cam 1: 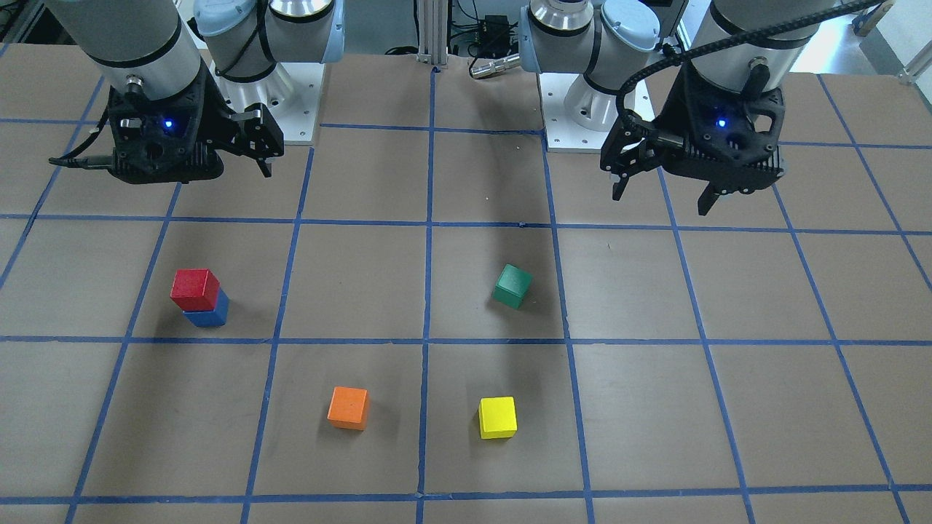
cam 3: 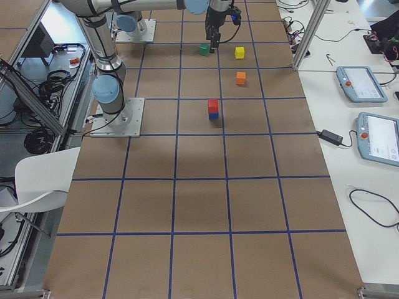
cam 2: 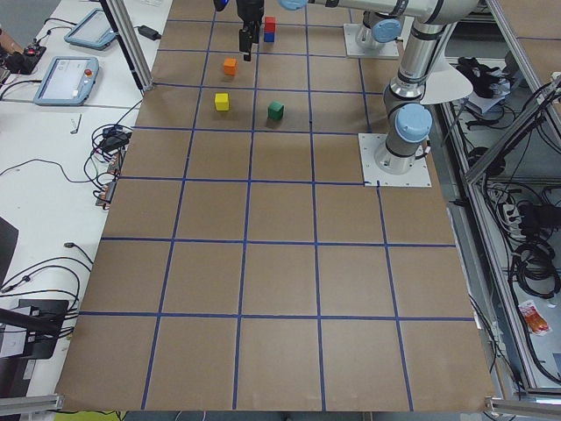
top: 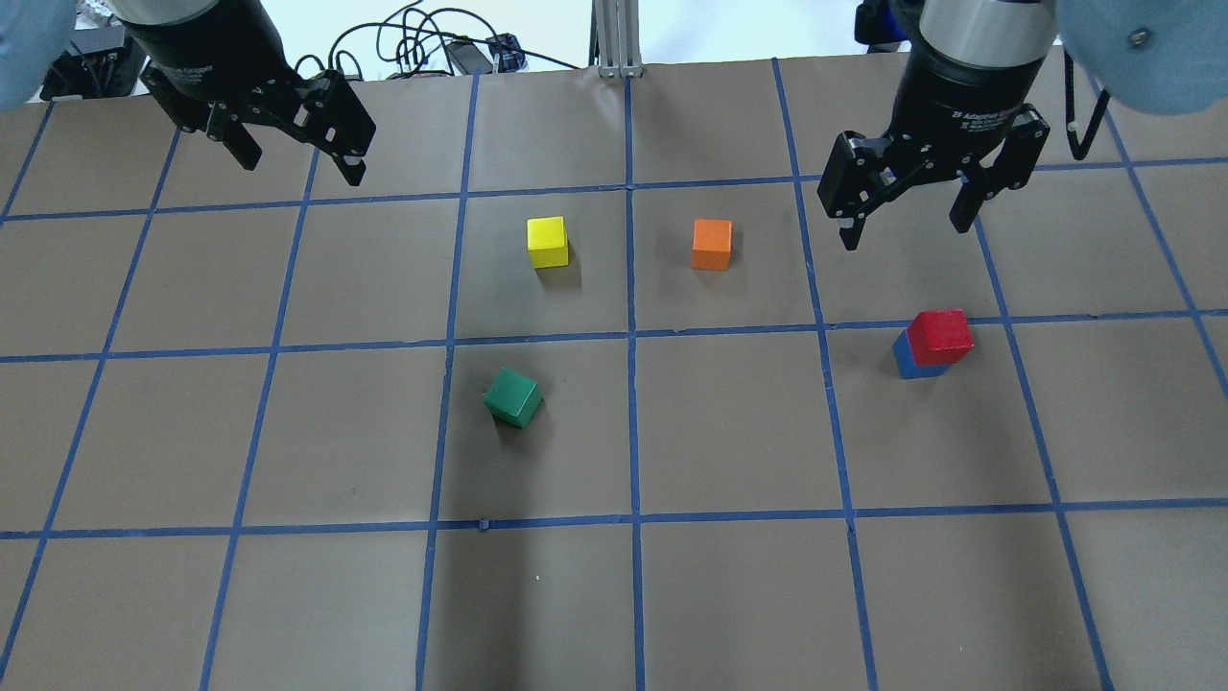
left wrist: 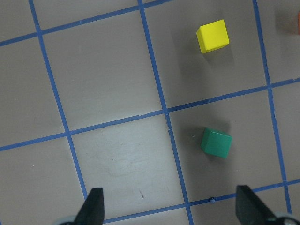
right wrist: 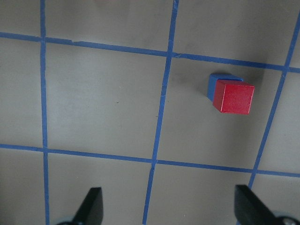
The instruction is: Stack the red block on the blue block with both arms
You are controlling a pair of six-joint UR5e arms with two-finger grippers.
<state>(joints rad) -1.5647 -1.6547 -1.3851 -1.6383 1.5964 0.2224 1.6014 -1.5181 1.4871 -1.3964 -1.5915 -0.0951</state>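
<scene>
The red block [top: 940,336] sits on top of the blue block [top: 911,366], slightly offset, on the table's right half in the overhead view. The stack also shows in the front-facing view, red block [cam 1: 195,289] on blue block [cam 1: 211,317], and in the right wrist view, red block [right wrist: 233,96] over blue block [right wrist: 213,85]. My right gripper [top: 906,230] is open and empty, raised above the table and apart from the stack. My left gripper [top: 299,165] is open and empty, raised over the far left.
A green block [top: 512,397] lies left of centre, tilted to the grid. A yellow block [top: 548,242] and an orange block [top: 711,244] lie beyond it. The two arm bases [cam 1: 291,102] stand at the robot's edge of the table.
</scene>
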